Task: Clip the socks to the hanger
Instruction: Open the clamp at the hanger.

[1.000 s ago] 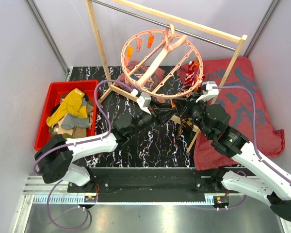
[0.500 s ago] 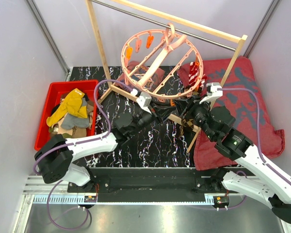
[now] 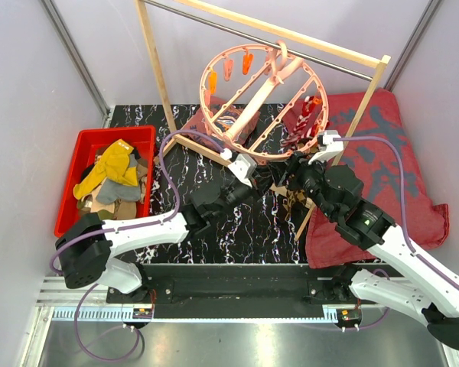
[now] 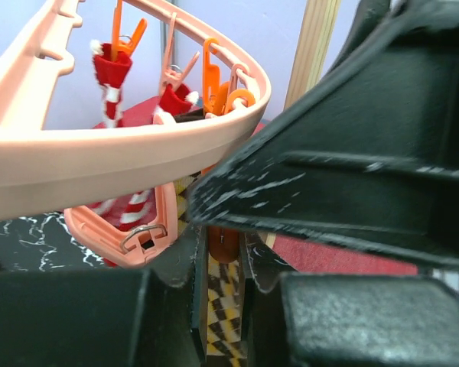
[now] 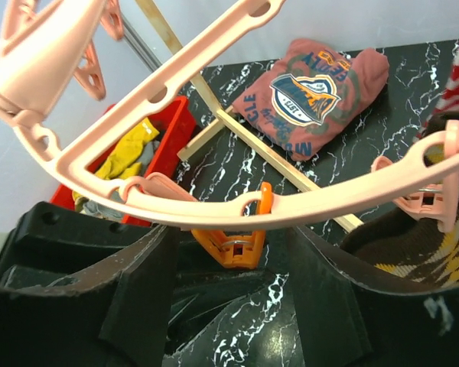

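Observation:
The salmon-pink ring hanger (image 3: 256, 98) hangs tilted from the wooden rack. A red-white striped sock (image 3: 306, 122) is clipped on its right rim and also shows in the left wrist view (image 4: 111, 73). My left gripper (image 3: 252, 182) sits under the ring's near rim. It is shut (image 4: 223, 264) on an orange clip, with the brown-tan argyle sock (image 4: 223, 306) behind it. My right gripper (image 3: 297, 172) stands open (image 5: 237, 271) on either side of an orange clip (image 5: 237, 245) under the rim, not touching it. The argyle sock (image 5: 428, 260) hangs to its right.
A red bin (image 3: 73, 153) at the left holds the mustard, grey and other socks (image 3: 115, 172). The wooden rack's post (image 3: 157, 69) and its floor bar cross the marble table. A dark-red patterned cloth (image 3: 390, 153) covers the right side. A folded reddish shirt (image 5: 314, 92) lies behind the hanger.
My right gripper has opened off the orange clip. The hanger has swung up and to the right. My left gripper closed tighter on its orange clip.

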Tool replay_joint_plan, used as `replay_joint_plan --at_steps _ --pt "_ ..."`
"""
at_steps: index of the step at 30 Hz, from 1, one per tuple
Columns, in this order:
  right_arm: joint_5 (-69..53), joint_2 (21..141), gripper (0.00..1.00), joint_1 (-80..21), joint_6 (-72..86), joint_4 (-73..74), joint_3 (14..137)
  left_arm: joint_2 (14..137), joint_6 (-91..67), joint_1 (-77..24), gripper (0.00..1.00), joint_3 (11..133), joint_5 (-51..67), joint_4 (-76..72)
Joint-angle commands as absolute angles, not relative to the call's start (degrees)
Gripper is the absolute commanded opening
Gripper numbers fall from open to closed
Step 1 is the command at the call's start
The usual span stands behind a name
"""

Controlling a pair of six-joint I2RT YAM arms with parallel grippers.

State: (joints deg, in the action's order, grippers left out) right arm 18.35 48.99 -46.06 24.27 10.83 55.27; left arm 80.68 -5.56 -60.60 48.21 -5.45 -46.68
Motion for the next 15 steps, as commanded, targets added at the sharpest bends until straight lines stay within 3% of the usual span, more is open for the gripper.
replay_joint_plan --at_steps 1,9,15 --pt "19.95 49.57 0.66 -46.14 23.47 10.81 58.09 79.45 -0.88 -61.79 0.0 50.45 -8.26 -45.09" --pt "21.8 49.83 0.65 -46.14 21.54 9.76 59.68 79.89 1.05 -62.67 0.0 51.15 -9.75 -43.33" --pt "21.8 50.19 0.58 -46.14 21.01 8.88 60.29 80.33 2.02 -63.37 0.0 51.77 -10.46 -42.54"
